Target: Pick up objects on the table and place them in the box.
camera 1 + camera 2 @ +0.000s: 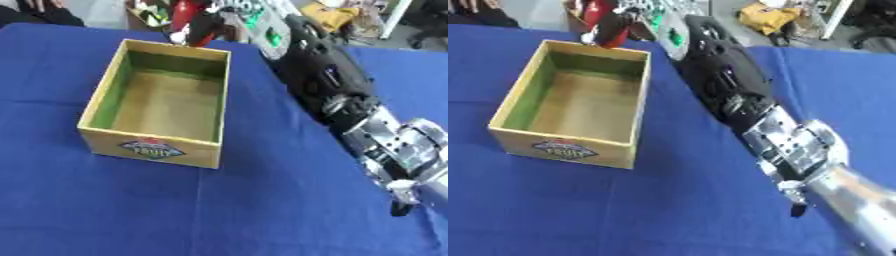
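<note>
Silver and black, the right arm is stretched across the blue cloth past the box, seen with nothing inside; its hand holds a red object.

Red object beyond box, blurred

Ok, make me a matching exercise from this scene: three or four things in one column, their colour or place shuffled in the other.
Things:
1. box
2. tablecloth
3. label
4. right hand

Descriptions:
A. plain blue, spread under everything
B. past the box's far edge, holding a red object
C. yellow-brown walls, open top, nothing inside
D. on the box's near wall, facing the camera

Pairs: 1-C, 2-A, 3-D, 4-B
</note>
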